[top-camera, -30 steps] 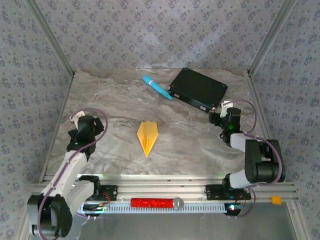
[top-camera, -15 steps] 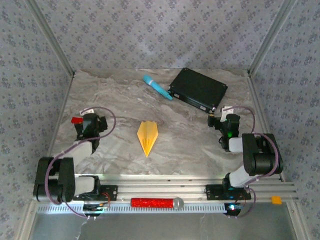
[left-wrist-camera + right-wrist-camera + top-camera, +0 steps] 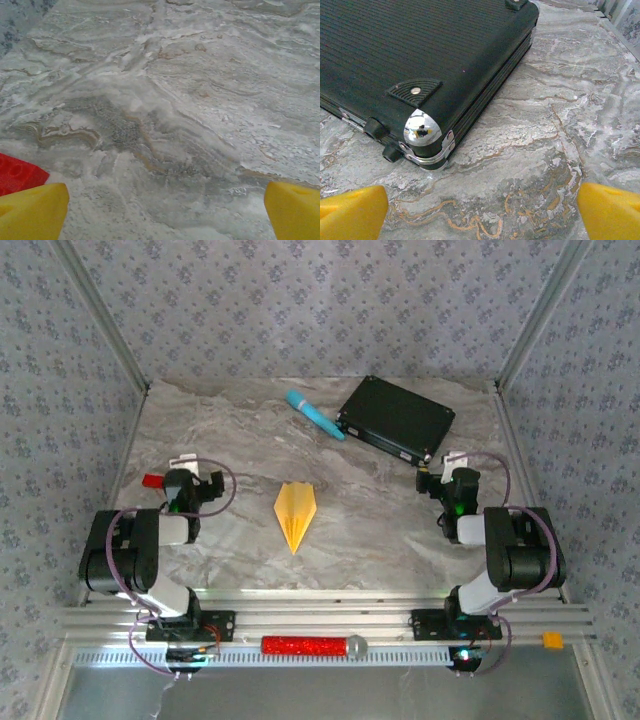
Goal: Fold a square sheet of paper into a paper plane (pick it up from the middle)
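Observation:
The square sheet of paper lies folded into a slim yellow-orange paper plane (image 3: 295, 513) flat on the marble table (image 3: 370, 510), its sharp tip toward the near edge. Neither gripper touches it. My left gripper (image 3: 192, 478) rests low at the left, well apart from the plane. In the left wrist view this gripper (image 3: 165, 212) is open, with bare marble between its yellow fingertips (image 3: 32, 210). My right gripper (image 3: 447, 465) sits at the right, close to the black box. In the right wrist view it (image 3: 482, 210) is open over bare marble.
A black flat box (image 3: 396, 418) stands at the back right; its metal corner (image 3: 422, 129) is just ahead of my right fingers. A light-blue cylinder (image 3: 314, 414) lies beside it. A small red block (image 3: 152, 480) sits left of my left gripper, also seen by the left wrist (image 3: 17, 172).
The left gripper has moved lower and slightly toward the back; the right gripper has barely moved. The red block has come into view beside the left gripper. The paper plane has not moved.

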Motion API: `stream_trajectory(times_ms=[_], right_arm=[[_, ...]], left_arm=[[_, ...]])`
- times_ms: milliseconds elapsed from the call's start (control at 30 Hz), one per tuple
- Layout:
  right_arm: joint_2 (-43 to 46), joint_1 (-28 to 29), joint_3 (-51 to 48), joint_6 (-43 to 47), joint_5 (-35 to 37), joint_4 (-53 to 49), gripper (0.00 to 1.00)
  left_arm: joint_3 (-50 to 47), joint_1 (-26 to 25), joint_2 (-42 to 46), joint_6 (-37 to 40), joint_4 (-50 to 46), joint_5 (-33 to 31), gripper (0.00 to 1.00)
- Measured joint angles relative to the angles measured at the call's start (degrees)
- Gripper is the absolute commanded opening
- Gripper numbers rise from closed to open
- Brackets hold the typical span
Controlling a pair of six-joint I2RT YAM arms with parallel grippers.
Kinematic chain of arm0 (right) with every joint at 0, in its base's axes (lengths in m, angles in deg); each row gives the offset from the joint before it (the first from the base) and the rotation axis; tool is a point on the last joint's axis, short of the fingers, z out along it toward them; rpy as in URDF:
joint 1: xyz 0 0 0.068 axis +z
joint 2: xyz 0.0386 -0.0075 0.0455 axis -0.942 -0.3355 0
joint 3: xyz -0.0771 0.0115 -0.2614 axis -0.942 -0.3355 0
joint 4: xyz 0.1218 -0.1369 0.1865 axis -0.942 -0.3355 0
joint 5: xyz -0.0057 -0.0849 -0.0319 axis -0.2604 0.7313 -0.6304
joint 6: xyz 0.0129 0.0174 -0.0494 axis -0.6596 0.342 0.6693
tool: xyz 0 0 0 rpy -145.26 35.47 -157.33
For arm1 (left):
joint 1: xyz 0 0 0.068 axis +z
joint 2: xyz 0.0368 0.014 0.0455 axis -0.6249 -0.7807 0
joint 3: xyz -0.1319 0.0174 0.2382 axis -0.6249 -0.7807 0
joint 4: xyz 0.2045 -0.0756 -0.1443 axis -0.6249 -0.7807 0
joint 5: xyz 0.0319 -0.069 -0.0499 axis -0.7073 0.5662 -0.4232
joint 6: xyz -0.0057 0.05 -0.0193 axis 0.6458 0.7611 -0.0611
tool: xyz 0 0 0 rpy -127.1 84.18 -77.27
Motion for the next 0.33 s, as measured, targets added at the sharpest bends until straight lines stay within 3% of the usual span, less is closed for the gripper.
stream_trajectory(times_ms=[333], right_arm=[[0.00, -0.02, 0.00, 0.00, -0.02, 0.07, 0.99]], left_arm=[[0.17, -0.52, -0.11, 0.87, 1.18, 1.09, 1.00]])
